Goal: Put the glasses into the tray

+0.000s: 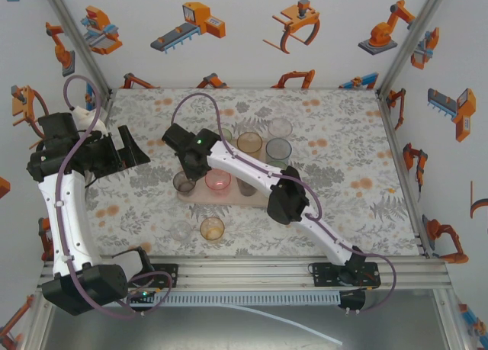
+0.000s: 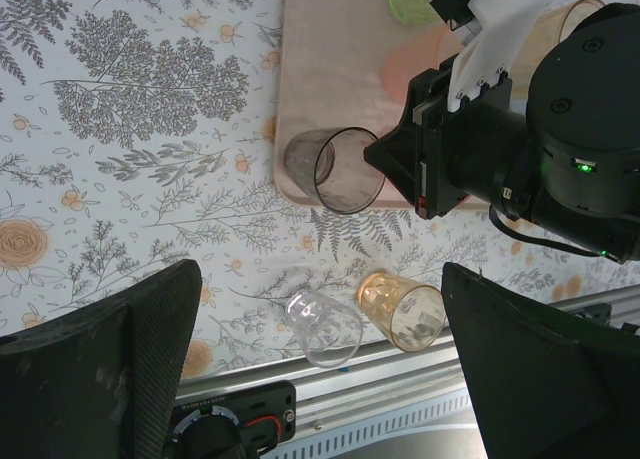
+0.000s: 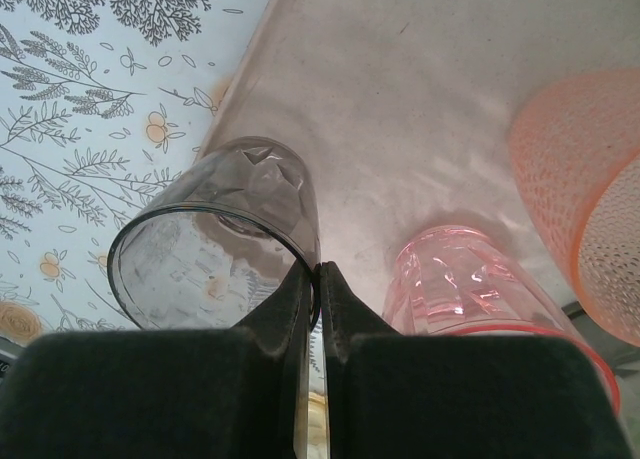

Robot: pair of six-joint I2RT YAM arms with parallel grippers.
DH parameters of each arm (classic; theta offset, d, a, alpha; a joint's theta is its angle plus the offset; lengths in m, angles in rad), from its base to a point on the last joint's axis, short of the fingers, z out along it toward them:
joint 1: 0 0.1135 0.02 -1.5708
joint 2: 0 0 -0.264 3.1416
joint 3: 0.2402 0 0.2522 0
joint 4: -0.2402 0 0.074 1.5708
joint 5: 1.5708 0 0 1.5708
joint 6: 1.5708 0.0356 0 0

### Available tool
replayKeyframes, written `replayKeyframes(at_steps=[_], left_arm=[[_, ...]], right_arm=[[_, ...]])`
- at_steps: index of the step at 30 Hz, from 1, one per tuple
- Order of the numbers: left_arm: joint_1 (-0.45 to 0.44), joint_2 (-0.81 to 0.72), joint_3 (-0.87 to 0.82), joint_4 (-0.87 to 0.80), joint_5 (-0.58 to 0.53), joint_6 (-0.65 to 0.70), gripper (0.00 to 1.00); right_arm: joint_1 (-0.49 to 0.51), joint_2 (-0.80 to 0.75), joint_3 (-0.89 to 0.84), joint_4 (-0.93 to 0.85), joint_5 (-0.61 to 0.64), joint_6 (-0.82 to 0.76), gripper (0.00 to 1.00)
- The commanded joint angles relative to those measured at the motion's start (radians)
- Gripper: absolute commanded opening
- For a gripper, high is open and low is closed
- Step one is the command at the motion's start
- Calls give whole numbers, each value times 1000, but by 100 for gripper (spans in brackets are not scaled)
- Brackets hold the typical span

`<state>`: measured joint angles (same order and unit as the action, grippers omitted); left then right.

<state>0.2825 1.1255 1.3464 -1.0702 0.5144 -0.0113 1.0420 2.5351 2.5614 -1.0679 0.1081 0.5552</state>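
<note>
– On the tray [image 3: 450, 99], at its corner, stands the grey glass [image 3: 215, 239], upright and close beside the pink glass [image 3: 470, 279]. Does the right gripper [image 3: 320, 271] hold it?
– It seems so. Its fingers are almost pressed together, and the thin wall at the rim sits between them, one finger inside and one outside.
– And the left gripper [image 2: 318, 267]?
– It is spread wide and holds nothing, above the table [image 2: 130, 179]. Below it stand the clear glass [image 2: 322, 329] and the amber glass [image 2: 405, 314], both off the tray.
– How will such a glass handle?
– Probably it is light, stiff and smooth, so it can slip or turn in a pinch. It may also break if it tips over. The rim wall looks the good place to take hold, with moderate force and a lift straight up.
</note>
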Motion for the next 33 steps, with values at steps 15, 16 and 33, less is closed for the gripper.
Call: replayKeyframes(at_steps=[15,16,33], left_arm=[[6,-27,-4,-13,13,16,97],[6,-27,-3,-12,13,15,97],[6,-20,10,-14,19,16,97]], right_arm=[[-6,28,47,-37,0,-15,16],[-5,29,50,-37,-3,-15,17],[-19,7,66,-55,2,-26,21]])
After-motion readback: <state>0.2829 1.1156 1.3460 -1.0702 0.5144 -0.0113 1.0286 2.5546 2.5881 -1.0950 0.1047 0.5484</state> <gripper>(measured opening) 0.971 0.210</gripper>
